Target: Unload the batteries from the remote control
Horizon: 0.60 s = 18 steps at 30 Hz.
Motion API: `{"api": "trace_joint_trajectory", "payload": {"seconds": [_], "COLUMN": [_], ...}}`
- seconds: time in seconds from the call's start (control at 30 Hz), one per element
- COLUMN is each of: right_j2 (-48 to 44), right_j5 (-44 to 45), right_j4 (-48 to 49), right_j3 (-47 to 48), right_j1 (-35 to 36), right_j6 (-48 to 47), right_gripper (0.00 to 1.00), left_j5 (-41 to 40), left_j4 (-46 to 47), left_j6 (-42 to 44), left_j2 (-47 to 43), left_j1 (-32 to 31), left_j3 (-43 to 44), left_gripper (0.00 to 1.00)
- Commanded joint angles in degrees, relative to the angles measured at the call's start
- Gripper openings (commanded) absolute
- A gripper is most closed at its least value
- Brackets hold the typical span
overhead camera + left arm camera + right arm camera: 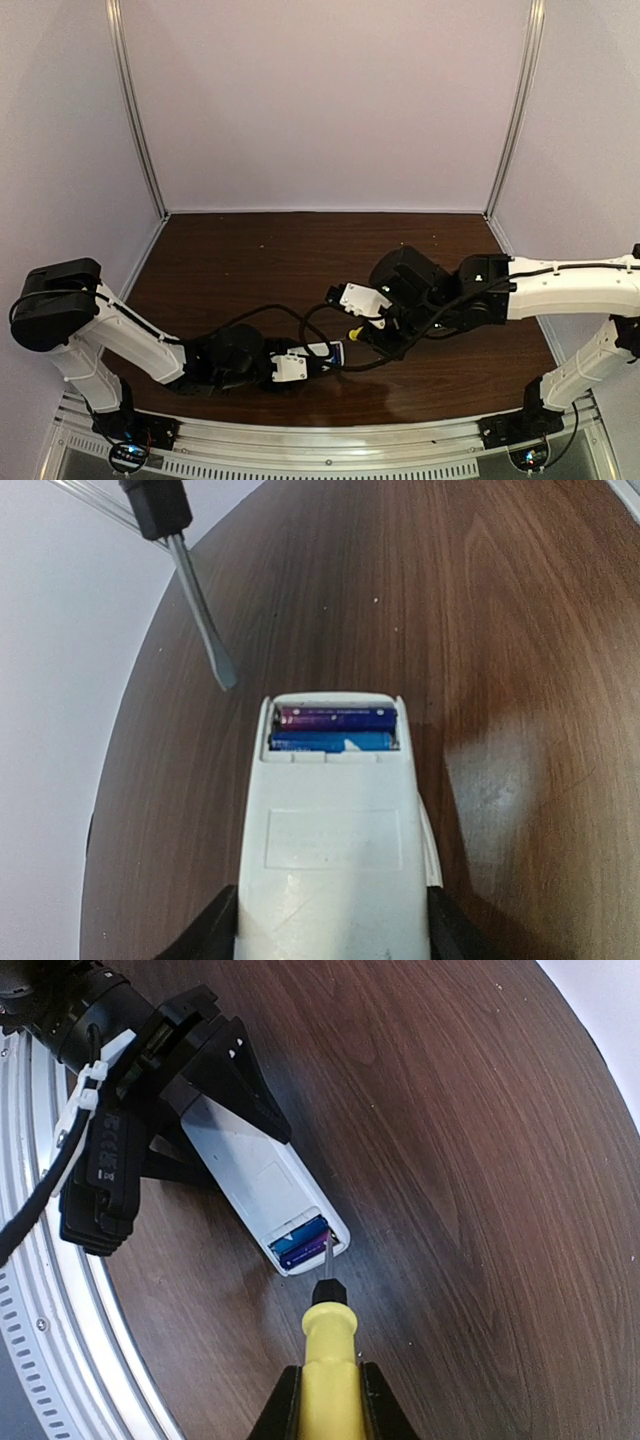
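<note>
My left gripper (332, 932) is shut on the white remote control (335, 850) and holds it flat over the table, back side up. The compartment at its far end is open. A purple and a blue battery (335, 728) lie in it side by side. My right gripper (328, 1400) is shut on the yellow-handled screwdriver (328, 1345). In the right wrist view the blade points at the batteries (300, 1242), at the compartment's far corner. In the left wrist view the blade tip (226, 680) hangs just off the remote's far left corner, apart from it. From above, the remote (322, 352) and the screwdriver (354, 333) meet at the table's near middle.
The dark wooden table (250, 270) has white walls on three sides. A metal rail (60, 1340) runs along the near edge. The left arm's black cable (290, 315) loops between the two grippers. A thin white strip (430, 845) shows along the remote's right side.
</note>
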Motion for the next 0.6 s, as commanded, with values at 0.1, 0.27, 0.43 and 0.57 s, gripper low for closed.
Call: {"api": "trace_joint_trajectory", "payload": {"seconds": [0.1, 0.27, 0.43, 0.57], "right_j2": [2.0, 3.1, 4.6, 5.1], "right_j5": [1.0, 1.4, 2.0, 1.8], "right_j4": [4.0, 5.0, 5.0, 5.7], "right_j3": [-2.0, -2.7, -3.0, -3.1], "right_j1": [0.4, 0.4, 0.4, 0.4], "right_j6": [-0.7, -0.7, -0.8, -0.9], "right_gripper": [0.00, 0.00, 0.00, 0.00], "left_j5": [-1.6, -1.9, -2.2, -2.3], "left_j4": [3.1, 3.2, 3.3, 3.5], "left_j6": [1.2, 1.5, 1.6, 1.9], "left_j2": [1.5, 2.5, 2.9, 3.3], "left_j1": [-0.3, -0.3, -0.3, -0.3], "left_j3": [0.1, 0.3, 0.3, 0.4], "left_gripper": [0.00, 0.00, 0.00, 0.00]}}
